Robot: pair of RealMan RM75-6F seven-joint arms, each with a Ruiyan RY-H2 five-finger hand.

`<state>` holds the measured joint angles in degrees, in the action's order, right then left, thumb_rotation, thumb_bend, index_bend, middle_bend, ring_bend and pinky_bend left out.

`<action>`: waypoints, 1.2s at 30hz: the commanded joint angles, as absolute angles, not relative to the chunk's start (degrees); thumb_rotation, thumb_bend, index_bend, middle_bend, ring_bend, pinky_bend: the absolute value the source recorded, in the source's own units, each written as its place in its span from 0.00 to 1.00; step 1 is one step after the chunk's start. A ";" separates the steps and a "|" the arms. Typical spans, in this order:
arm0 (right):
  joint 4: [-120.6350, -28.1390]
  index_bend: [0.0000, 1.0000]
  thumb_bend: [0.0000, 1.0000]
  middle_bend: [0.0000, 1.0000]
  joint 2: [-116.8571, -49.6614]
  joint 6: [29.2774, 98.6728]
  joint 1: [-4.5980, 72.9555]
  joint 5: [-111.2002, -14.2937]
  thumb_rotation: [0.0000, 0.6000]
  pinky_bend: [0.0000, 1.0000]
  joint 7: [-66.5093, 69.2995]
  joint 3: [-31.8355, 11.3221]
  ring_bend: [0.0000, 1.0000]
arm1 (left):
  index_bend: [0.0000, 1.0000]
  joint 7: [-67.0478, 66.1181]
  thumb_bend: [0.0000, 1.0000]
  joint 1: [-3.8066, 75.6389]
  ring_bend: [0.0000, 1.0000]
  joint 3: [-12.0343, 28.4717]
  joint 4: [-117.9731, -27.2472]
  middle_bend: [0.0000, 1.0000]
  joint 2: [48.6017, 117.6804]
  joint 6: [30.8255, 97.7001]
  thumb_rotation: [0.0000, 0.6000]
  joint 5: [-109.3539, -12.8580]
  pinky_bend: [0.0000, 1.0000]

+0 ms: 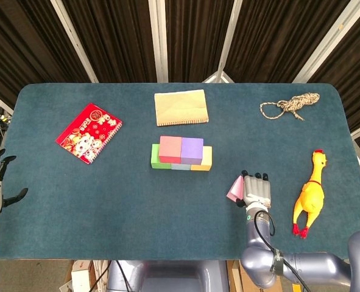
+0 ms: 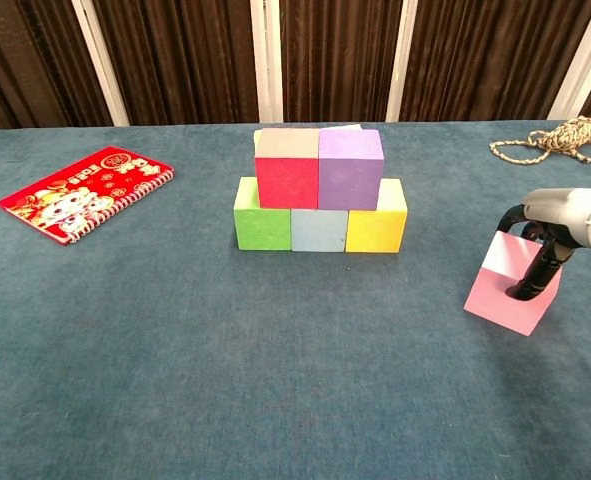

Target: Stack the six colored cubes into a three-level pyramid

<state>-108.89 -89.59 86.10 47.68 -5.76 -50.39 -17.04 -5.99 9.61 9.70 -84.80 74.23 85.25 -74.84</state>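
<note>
Though half-hidden, right hand [image 1: 257, 190] on pink cube [image 2: 505, 292]

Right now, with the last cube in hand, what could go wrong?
1. The right hand holds the pink cube tilted on one edge; the hold looks shallow, so the cube may slip during the lift.
2. The red cube and purple cube offer only a narrow top; a tilted, off-centre placement could topple.
3. A nudge on approach could shift the loose two-level stack.
</note>
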 commanded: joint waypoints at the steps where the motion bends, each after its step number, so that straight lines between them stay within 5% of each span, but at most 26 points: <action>1: -109.43 0.17 0.34 0.36 -89.54 86.94 47.59 -6.84 1.00 0.00 -50.25 -17.27 0.15 | 0.22 -5.96 0.22 9.64 0.00 9.69 -84.75 0.07 74.27 85.15 1.00 -74.88 0.06; 16: -113.71 0.17 0.34 0.39 -86.09 87.59 46.77 -7.78 1.00 0.00 -51.59 -19.50 0.18 | 0.22 -5.99 0.22 9.68 0.00 9.69 -84.23 0.07 74.33 84.72 1.00 -75.12 0.06; 36: -122.44 0.17 0.34 0.40 -59.80 79.71 56.06 5.34 1.00 0.00 -64.06 -36.45 0.18 | 0.22 -11.41 0.22 9.39 0.00 10.38 -86.97 0.07 71.93 82.73 1.00 -70.55 0.04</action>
<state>-122.27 -61.13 80.98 54.38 3.69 -62.83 -35.02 -11.36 9.37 10.35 -86.96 71.88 82.71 -70.58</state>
